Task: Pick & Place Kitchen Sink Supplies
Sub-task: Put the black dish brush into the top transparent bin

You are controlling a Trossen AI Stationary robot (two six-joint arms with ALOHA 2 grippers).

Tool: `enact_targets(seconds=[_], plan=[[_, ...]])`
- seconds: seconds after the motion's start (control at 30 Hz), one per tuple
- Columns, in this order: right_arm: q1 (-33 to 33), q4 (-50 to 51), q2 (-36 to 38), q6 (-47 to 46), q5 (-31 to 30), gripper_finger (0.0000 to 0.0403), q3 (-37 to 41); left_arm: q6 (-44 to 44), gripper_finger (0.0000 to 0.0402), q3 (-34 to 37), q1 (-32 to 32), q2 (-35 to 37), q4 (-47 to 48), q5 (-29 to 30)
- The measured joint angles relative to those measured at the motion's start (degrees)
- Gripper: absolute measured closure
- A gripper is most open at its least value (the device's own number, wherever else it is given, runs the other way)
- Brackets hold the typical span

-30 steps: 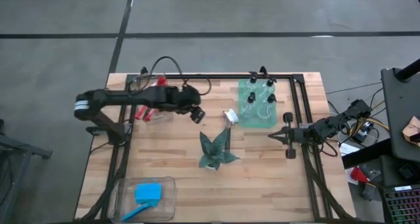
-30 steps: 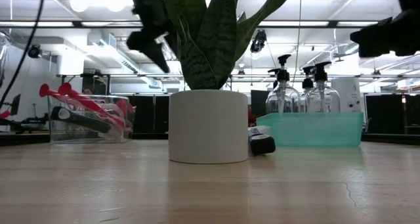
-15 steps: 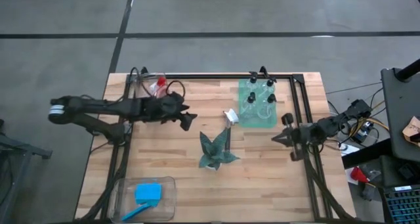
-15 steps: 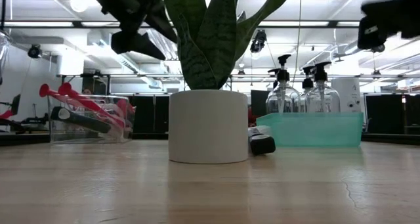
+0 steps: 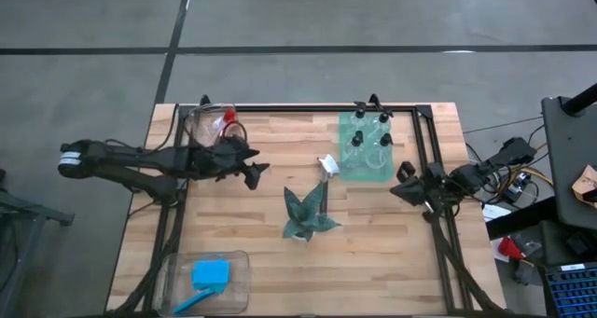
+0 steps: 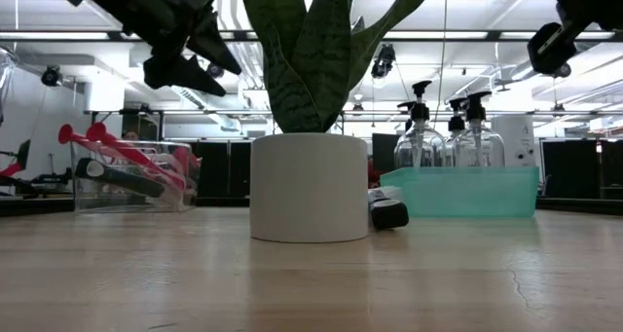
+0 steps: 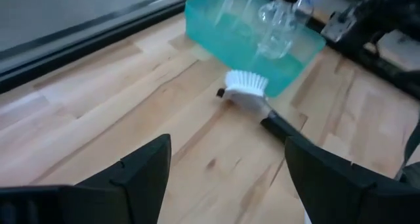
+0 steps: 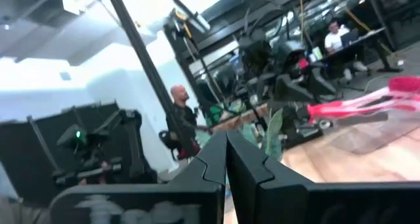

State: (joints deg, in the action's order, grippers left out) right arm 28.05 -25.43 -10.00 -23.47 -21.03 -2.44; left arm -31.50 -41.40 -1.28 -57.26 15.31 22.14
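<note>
- Left gripper [image 5: 254,172] hangs above the table [image 5: 392,253] with fingers spread and empty, near the clear bin of red brushes [image 6: 122,149]
- White-headed brush [image 7: 252,92] lies beside the teal tray [image 5: 366,171] of bottles [image 6: 421,128]
- Right gripper [image 5: 403,180] is closed, empty, at the table's right edge

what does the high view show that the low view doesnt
Only the high view: the clear bin at the table's near left corner holding a blue dustpan, and the white-headed brush lying beside the teal tray.

Only the low view: the plant's white pot and the room's ceiling lights behind the table.

Both: the plant, the tray of black-capped bottles, the clear bin with red-headed brushes, the open left gripper raised above the table, and the shut right gripper.
</note>
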Motion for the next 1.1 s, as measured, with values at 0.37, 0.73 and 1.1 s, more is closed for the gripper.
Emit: enact_targets(seconds=[0.37,0.73,1.1], plan=[[-0.3,8.0,-18.5,-21.5,-3.0,0.0331,-10.7,-0.3,0.0113,5.0,0.0,2.1,-8.4,-0.2],[-8.4,44.8,-40.1,-44.5,-2.6,0.0143,-36.1,1.1,0.0113,5.0,0.3,2.0,-13.2,-0.2],[-25.8,56.0,-55.6,-52.7,16.3,0.0086,-53.9,3.6,0.0113,5.1,0.5,2.0,-12.6,-0.1]])
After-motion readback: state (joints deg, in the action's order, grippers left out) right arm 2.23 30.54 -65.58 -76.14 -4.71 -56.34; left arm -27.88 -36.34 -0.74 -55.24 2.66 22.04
